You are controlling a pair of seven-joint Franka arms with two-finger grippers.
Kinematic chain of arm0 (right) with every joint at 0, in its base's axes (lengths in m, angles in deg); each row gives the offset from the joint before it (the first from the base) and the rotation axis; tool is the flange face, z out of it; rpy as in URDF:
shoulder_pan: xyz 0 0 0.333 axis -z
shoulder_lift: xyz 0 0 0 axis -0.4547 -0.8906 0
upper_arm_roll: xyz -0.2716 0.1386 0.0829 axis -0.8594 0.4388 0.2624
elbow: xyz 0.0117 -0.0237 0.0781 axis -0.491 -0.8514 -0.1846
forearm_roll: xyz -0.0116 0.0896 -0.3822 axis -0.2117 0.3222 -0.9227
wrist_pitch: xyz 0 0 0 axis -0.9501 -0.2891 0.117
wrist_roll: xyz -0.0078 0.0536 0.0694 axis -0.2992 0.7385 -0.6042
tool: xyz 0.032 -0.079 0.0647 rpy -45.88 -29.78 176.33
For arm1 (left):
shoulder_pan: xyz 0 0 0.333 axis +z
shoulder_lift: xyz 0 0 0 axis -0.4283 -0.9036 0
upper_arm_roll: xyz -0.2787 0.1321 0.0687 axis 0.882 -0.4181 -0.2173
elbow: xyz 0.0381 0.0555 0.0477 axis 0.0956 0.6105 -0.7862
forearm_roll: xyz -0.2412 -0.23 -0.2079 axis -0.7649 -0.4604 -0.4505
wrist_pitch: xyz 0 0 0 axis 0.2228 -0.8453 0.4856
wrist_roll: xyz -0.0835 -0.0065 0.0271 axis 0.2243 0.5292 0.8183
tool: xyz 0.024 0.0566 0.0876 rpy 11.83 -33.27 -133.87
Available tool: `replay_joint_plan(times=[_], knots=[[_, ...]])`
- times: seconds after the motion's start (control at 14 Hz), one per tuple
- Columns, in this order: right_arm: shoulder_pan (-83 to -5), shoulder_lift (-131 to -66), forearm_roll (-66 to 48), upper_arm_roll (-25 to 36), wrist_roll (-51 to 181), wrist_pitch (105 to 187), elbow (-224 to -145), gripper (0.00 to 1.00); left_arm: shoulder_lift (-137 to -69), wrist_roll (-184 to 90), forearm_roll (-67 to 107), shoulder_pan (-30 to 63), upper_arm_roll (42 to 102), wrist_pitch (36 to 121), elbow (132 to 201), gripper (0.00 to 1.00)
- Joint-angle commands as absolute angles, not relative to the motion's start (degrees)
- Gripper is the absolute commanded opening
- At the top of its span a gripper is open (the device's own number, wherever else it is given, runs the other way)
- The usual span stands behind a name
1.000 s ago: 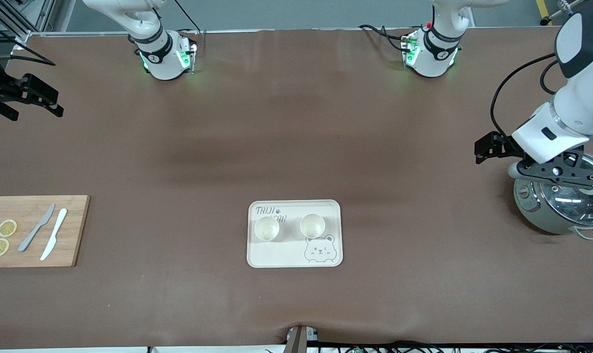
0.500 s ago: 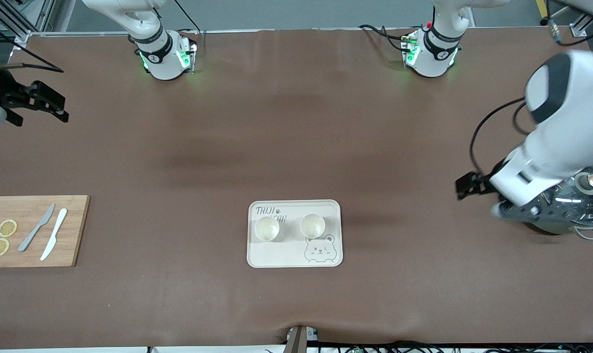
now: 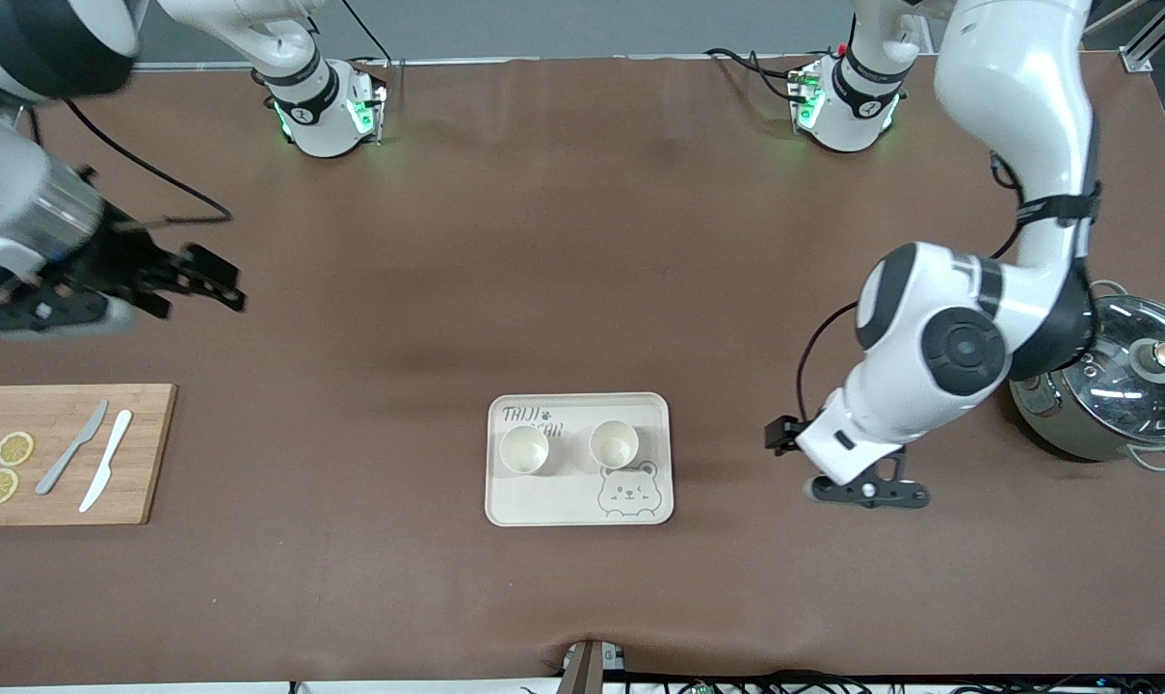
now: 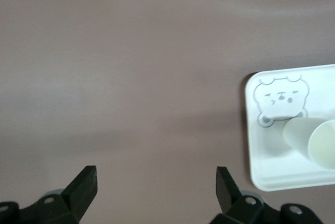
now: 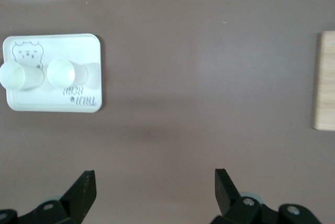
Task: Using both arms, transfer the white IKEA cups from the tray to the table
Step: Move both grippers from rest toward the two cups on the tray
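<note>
A brown mat covers the table (image 3: 582,241). Two white cups (image 3: 524,449) (image 3: 614,443) stand upright side by side on the bear-print tray (image 3: 640,410), midway along the table's near edge. The left gripper (image 4: 156,190) hangs wide open and empty over bare mat between the tray and a lidded pot (image 3: 1112,390). The right gripper (image 5: 154,192), open and empty, hangs over bare mat near the wooden cutting board (image 3: 139,453).

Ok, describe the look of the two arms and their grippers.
Both arms are glossy white with black joint sections and thin black cables looping near the wrists. The left arm shows a round black disc on its elbow. Green lights glow on both bases. The left gripper and right gripper are black, with two angular fingers.
</note>
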State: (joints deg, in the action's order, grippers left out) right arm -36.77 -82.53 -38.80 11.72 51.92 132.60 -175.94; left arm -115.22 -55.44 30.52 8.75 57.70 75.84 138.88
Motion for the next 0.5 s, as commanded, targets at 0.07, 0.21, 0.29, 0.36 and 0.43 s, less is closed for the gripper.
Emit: replay_joint_plan(times=[0.07,0.21,0.29,0.36,0.43], knots=[[-42.7,-95.9,-38.7,11.3,40.0,136.1,-165.8,1.0,-120.0,-61.2,31.2,4.9,57.0,81.3,136.2,1.0],[-45.4,-100.7,-39.3,11.1,38.4,137.3,-161.5,1.0,-122.8,-65.0,31.1,2.7,56.8,86.7,136.2,1.0],[-45.9,-102.5,-39.3,11.1,38.2,138.8,-160.9,1.0,-124.1,-66.8,31.2,1.5,56.6,88.8,136.2,1.0],[-46.6,-103.9,-39.2,11.1,36.4,141.5,-160.9,1.0,-125.0,-68.1,31.2,0.8,56.6,90.1,136.1,1.0],[-47.8,-105.3,-39.2,11.2,33.8,144.3,-160.9,1.0,-125.4,-68.9,31.1,0.5,56.6,91.0,136.1,1.0]])
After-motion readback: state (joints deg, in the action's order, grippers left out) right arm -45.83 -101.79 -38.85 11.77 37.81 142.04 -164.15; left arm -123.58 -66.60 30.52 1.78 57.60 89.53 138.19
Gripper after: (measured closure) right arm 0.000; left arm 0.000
